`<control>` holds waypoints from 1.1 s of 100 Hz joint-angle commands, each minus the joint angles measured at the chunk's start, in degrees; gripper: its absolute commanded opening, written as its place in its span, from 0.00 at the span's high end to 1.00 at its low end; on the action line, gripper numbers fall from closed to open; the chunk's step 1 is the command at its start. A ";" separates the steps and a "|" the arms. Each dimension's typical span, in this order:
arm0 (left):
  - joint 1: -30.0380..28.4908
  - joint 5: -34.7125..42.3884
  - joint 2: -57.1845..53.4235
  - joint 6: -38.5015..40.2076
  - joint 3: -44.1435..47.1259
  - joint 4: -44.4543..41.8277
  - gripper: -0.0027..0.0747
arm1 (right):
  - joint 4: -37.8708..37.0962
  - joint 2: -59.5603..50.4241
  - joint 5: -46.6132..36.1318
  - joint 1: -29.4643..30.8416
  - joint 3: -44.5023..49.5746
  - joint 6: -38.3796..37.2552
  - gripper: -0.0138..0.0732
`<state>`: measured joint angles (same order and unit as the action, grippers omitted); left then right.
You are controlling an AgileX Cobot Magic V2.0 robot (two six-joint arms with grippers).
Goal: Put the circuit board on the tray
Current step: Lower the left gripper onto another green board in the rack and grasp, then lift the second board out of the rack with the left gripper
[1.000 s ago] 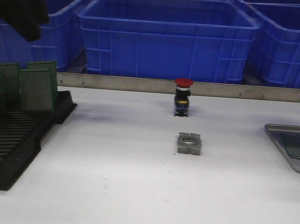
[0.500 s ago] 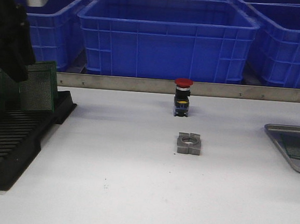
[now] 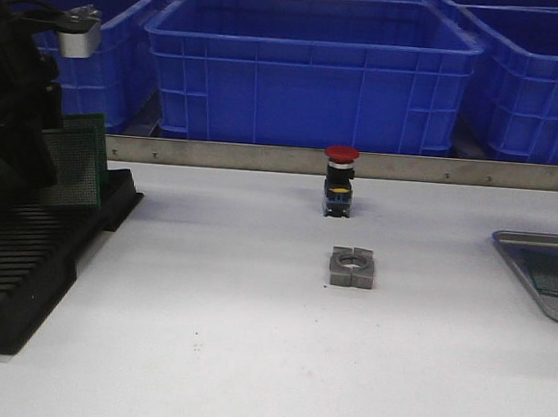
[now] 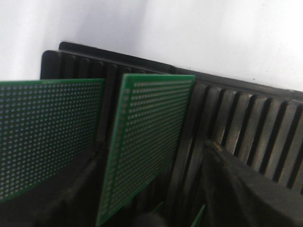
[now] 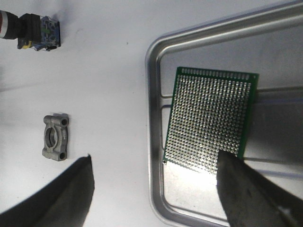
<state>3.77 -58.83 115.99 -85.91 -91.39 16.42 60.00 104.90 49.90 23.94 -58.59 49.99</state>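
Left hand (image 4: 156, 208), fingers spread and holding nothing, straddles the upright green perforated circuit board (image 4: 144, 142) slotted edge-on in the black ribbed plastic rack (image 4: 246, 123), far from the grey metal tray (image 3: 545, 273) at right.

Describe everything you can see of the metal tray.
The tray is shallow, grey, dull-shiny metal, with a raised rim, rounded corners and faint ridges across its floor. It sits flat on the white table at the robot's right edge, partly out of the front view. One green perforated circuit board lies flat inside it, near one side wall.
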 commanded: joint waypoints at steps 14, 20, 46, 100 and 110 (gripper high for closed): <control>0.03 -0.07 -3.05 0.72 -1.76 2.04 0.99 | 2.52 -2.91 2.16 0.40 -1.32 0.19 0.20; 0.03 -0.92 -3.05 0.72 -2.62 2.12 0.99 | 2.52 -2.91 2.16 0.40 -1.32 0.19 0.20; 0.03 -14.13 -3.52 1.72 -11.92 7.98 0.99 | 2.52 -2.91 2.16 0.40 -1.32 0.19 0.20; 9.97 -14.13 -15.21 13.13 -13.07 21.98 0.99 | 2.67 -2.91 2.16 0.33 -1.32 0.24 0.20; 15.19 -14.13 -14.80 13.51 -12.11 22.10 0.99 | 2.67 -2.91 2.24 0.28 -1.32 0.74 0.20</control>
<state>14.65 -70.71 103.85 -74.02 -102.77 34.84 60.10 104.90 49.94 23.94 -58.59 49.87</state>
